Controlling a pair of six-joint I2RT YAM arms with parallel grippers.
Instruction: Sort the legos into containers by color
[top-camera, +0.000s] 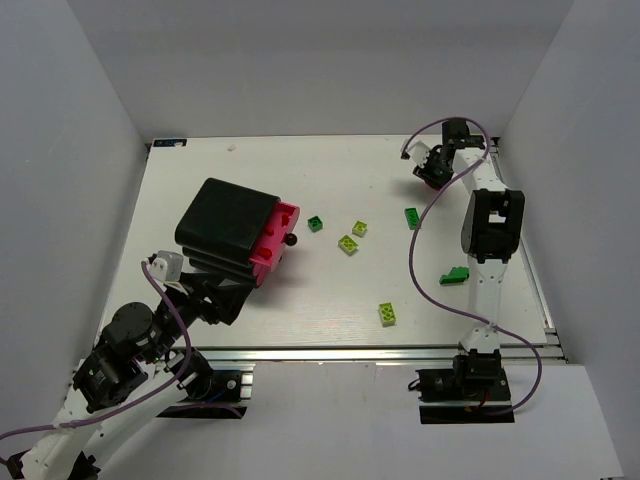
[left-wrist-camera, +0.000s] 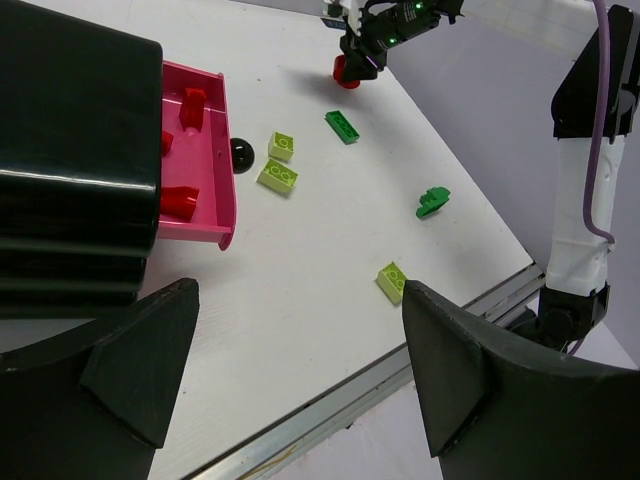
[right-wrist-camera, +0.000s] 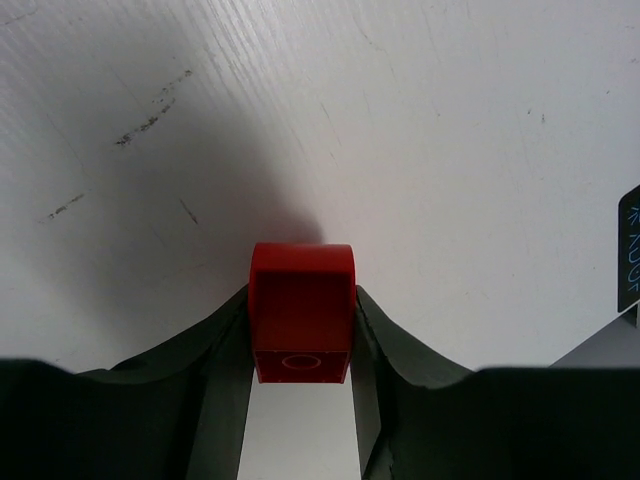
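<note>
Jaws of the right arm clamp both sides of a red lego (right-wrist-camera: 301, 312) over the far right of the tabletop (right-wrist-camera: 450, 150). Left jaws stand wide apart beside the black cabinet (left-wrist-camera: 70, 150), whose open pink drawer (left-wrist-camera: 226, 160) holds red legos (left-wrist-camera: 180, 200).

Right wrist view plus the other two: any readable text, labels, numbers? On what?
Black tag, right edge of the right wrist view: pale sideways letters, cut off, too blurred to read; its carrier cannot be told.
Nothing legible on the black rounded plastic cabinet, magenta-pink drawer or small red plastic brick.
</note>
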